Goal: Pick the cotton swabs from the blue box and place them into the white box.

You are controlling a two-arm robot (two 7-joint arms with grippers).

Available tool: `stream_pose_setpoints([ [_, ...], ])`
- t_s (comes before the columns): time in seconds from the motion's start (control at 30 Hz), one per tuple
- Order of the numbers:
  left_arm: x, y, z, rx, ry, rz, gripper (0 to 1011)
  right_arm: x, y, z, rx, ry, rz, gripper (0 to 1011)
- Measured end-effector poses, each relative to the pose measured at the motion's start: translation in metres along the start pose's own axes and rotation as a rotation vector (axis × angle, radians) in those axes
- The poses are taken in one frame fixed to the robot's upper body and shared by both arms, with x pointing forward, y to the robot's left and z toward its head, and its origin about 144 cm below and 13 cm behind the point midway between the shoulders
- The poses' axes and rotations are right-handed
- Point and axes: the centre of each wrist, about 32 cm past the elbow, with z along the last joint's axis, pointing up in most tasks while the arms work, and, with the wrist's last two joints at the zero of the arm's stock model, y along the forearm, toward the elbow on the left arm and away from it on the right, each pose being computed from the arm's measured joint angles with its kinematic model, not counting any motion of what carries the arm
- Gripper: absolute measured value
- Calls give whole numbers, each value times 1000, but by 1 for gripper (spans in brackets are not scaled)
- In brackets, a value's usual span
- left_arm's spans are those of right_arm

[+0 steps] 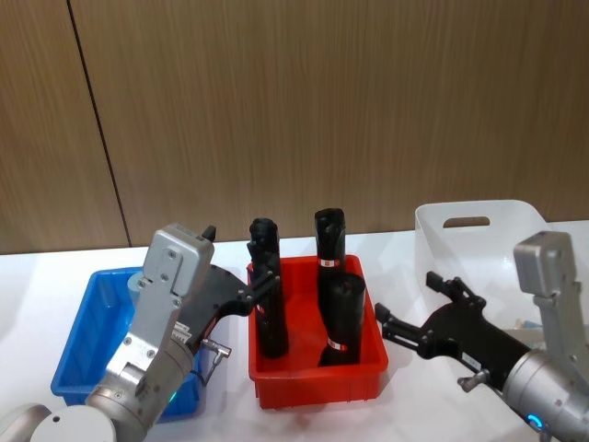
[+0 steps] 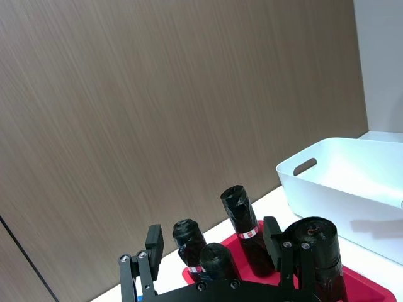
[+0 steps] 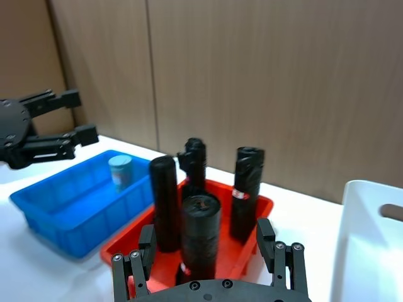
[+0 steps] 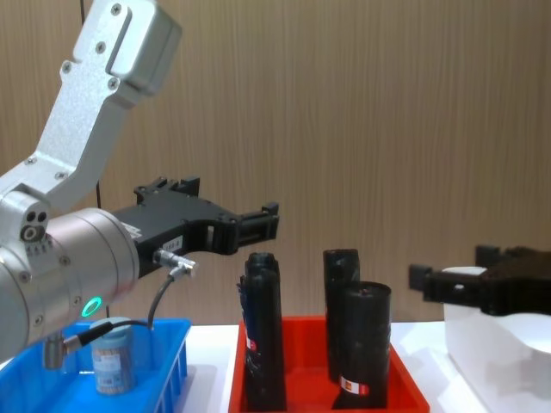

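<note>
A cotton swab jar [image 3: 119,171] with a pale lid stands upright in the blue box [image 1: 83,331], toward its far end; the chest view shows the same jar [image 4: 112,357] below my left arm. My left gripper [image 1: 262,281] hangs open and empty in the air over the blue box's right side, pointing toward the red tray. Its fingers [image 2: 154,242] stand wide apart. The white box [image 1: 479,230] sits at the far right. My right gripper [image 1: 405,299] hovers open and empty between the red tray and the white box.
A red tray [image 1: 317,382] in the middle holds four tall black rolls [image 1: 340,313] with red-white stickers. It stands between the two boxes. A wooden wall panel runs close behind the table.
</note>
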Motion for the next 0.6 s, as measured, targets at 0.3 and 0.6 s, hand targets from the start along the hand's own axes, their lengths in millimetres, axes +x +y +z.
stream_pose_setpoints([
  [0.3,0,0,0,0,0,0,1004,8,19,-3,-56,12,76,1001],
  [0.6,0,0,0,0,0,0,1004,15,42,-8,-96,23,101,1001],
])
